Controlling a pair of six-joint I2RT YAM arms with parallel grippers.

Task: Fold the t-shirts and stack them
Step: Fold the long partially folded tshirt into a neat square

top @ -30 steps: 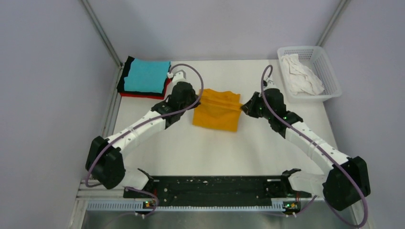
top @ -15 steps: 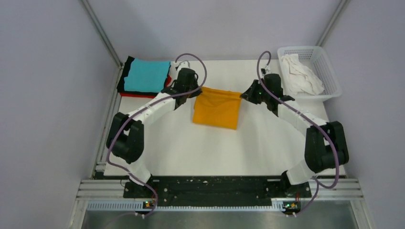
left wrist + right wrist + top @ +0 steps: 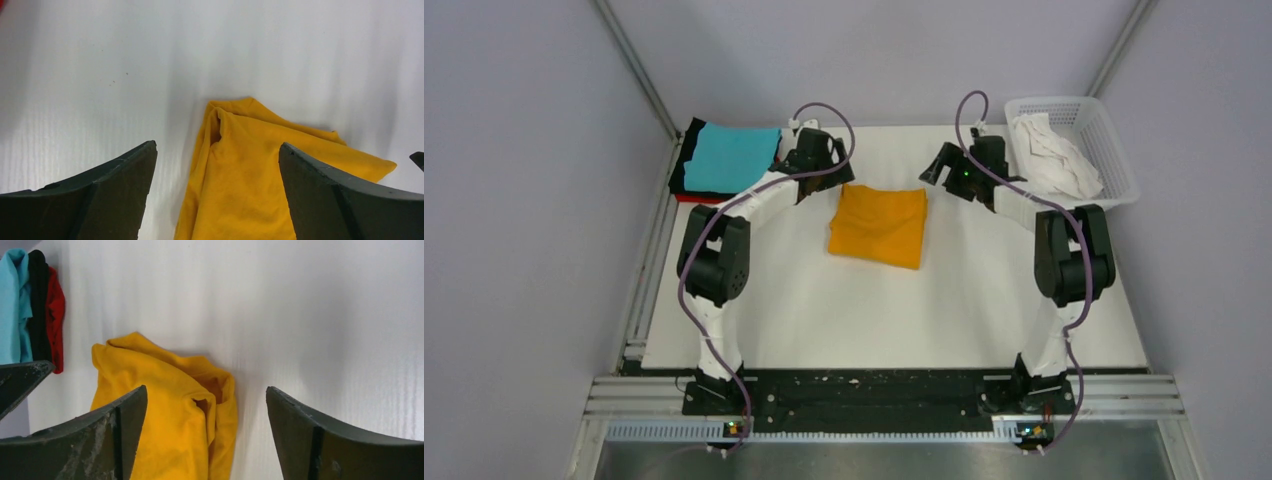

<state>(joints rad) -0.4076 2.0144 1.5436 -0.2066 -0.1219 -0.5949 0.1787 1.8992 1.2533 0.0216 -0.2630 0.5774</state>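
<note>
A folded orange-yellow t-shirt (image 3: 879, 225) lies flat near the middle back of the table (image 3: 924, 310). It fills the lower part of the left wrist view (image 3: 250, 185) and shows in the right wrist view (image 3: 165, 420). My left gripper (image 3: 836, 180) hangs open above its far left corner, holding nothing. Over the far right corner my right gripper (image 3: 936, 172) is open too, empty. At the back left lies a stack with a cyan t-shirt (image 3: 729, 158) on top, over a black t-shirt (image 3: 692, 150) and a red t-shirt (image 3: 696, 199). A crumpled white t-shirt (image 3: 1052, 155) lies in the basket.
The white mesh basket (image 3: 1114, 150) stands at the back right corner. Metal frame posts (image 3: 634, 70) rise at both back corners. The arms' base rail (image 3: 864, 395) runs along the near edge.
Both grippers carried the orange-yellow shirt's far edge backward, folding it, then opened and let it drop flat. Both arms have stretched toward the back of the table.
</note>
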